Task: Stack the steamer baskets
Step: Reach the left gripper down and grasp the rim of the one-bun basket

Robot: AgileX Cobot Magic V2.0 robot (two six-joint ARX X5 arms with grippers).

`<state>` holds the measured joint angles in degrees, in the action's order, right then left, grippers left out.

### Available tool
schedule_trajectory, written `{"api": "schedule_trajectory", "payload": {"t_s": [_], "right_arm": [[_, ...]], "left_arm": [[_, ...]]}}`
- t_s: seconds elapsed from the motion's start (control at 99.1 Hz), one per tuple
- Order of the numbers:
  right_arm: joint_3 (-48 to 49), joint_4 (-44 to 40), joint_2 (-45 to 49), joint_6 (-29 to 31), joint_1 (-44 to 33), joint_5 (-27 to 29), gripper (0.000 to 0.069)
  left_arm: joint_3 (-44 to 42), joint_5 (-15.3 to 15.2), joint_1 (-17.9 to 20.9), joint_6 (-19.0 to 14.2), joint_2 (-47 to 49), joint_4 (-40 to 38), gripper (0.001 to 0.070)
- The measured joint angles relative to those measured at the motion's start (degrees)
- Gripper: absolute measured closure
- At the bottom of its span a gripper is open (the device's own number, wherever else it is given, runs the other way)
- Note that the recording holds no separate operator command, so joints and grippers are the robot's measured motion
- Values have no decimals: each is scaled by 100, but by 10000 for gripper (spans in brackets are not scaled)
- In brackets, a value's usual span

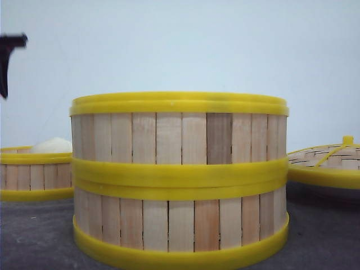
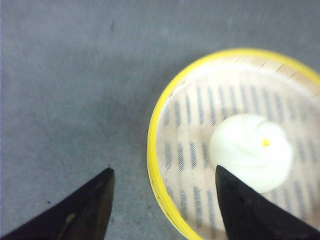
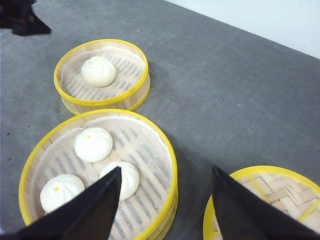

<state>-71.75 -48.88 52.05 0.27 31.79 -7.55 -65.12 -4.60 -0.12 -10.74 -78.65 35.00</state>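
Two steamer baskets stand stacked in the middle, the upper one [image 1: 180, 138] on the lower one [image 1: 180, 225]. Three white buns lie in the upper basket [image 3: 145, 145]. My right gripper [image 3: 166, 170] hovers open above its rim, holding nothing. A third steamer basket [image 1: 34, 174] sits alone at the left with one bun [image 2: 250, 145] in it. My left gripper [image 2: 162, 172] hangs open over that basket's yellow rim [image 2: 155, 165], one finger outside the wall and one over the inside, with nothing grasped.
A woven domed lid [image 1: 329, 163] with a yellow rim and knob lies to the right of the stack, also under my right gripper's outer finger as the lid [image 3: 270, 200]. A dark part of the left arm [image 1: 7, 56] shows at the upper left. Grey tabletop [image 2: 60, 75] surrounds everything.
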Motion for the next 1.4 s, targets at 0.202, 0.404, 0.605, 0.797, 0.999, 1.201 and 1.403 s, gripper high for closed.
{"api": "schedule_trajectory", "payload": {"t_s": [0.202, 0.404, 0.605, 0.797, 0.999, 1.201, 1.403], "right_arm": [[0, -2, 0, 0, 0, 2, 345], [0, -2, 0, 0, 0, 0, 345], [0, -2, 0, 0, 0, 0, 345], [0, -2, 0, 0, 0, 2, 345], [0, 7, 0, 0, 0, 2, 345], [0, 24, 0, 0, 0, 2, 345], [0, 26, 0, 0, 0, 2, 345]], "left_arm": [[-42, -22, 20, 0, -780, -15, 330], [-42, -170, 50, 0, -1235, -48, 401], [-42, -170, 83, 0, -1362, -127, 422], [-50, -170, 103, 0, -1567, -173, 478], [-50, -166, 103, 0, -1624, -243, 508], [-72, -138, 98, -2, -1657, -254, 629], [-140, -151, 98, -68, -1757, -208, 665]]}}
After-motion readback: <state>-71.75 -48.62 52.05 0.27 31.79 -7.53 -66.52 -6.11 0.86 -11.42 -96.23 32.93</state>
